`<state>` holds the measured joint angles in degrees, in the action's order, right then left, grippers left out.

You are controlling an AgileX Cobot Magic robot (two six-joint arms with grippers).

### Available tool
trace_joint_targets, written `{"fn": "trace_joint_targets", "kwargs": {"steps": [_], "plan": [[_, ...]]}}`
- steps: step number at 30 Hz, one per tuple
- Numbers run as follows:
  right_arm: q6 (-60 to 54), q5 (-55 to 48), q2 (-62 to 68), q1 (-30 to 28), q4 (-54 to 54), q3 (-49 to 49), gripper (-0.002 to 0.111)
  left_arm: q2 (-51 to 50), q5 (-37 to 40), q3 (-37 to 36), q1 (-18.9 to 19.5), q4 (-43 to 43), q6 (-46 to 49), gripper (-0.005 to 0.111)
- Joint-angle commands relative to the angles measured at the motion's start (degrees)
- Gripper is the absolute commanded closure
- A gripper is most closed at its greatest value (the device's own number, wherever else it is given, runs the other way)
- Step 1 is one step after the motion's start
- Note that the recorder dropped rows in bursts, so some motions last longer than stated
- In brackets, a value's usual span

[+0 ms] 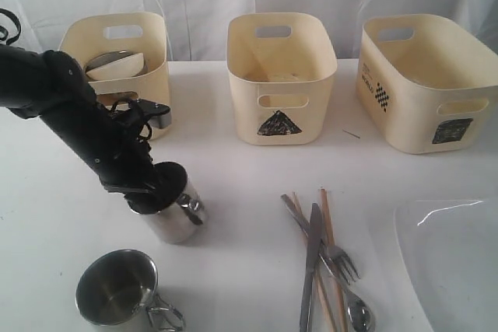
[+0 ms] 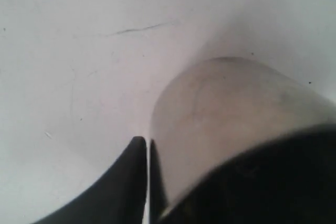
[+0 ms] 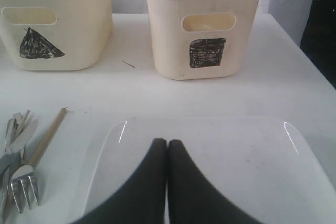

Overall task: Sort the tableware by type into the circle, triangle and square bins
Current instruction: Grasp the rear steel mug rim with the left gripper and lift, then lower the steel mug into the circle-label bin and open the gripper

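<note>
My left gripper (image 1: 167, 190) is down at the rim of an upright steel mug (image 1: 175, 221) that stands on the table. It is open across the mug's wall. One finger (image 2: 128, 182) sits just outside the mug (image 2: 226, 114) with a thin gap, and the other is hidden. A second mug (image 1: 117, 289) lies front left. Knife (image 1: 313, 258), fork (image 1: 344, 263), spoon (image 1: 360, 315) and chopsticks (image 1: 327, 219) lie together. My right gripper (image 3: 167, 142) is shut and empty over the white plate (image 3: 247, 150). The triangle bin (image 1: 299, 75) and square bin (image 1: 412, 95) stand at the back.
A third cream bin (image 1: 152, 52) at the back left holds a white bowl (image 1: 120, 68) and a steel bowl (image 1: 105, 57). My left arm hides its mark. The plate (image 1: 451, 262) fills the front right corner. A white curtain hangs behind the table.
</note>
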<state>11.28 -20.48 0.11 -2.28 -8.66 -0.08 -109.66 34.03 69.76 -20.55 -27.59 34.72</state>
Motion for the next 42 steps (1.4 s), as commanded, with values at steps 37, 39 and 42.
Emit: {"fn": "trace_joint_targets", "kwargs": {"steps": [37,39,42], "plan": [[0.1,0.3,-0.1,0.0,0.1,0.1,0.108,12.5,-43.1,18.2,4.7,20.6,-10.9,0.107],[0.1,0.3,-0.1,0.0,0.1,0.1,0.108,8.0,-46.6,18.2,6.0,17.0,-10.9,0.107],[0.1,0.3,-0.1,0.0,0.1,0.1,0.108,2.4,-49.7,18.2,7.4,12.5,-10.9,0.107]]}}
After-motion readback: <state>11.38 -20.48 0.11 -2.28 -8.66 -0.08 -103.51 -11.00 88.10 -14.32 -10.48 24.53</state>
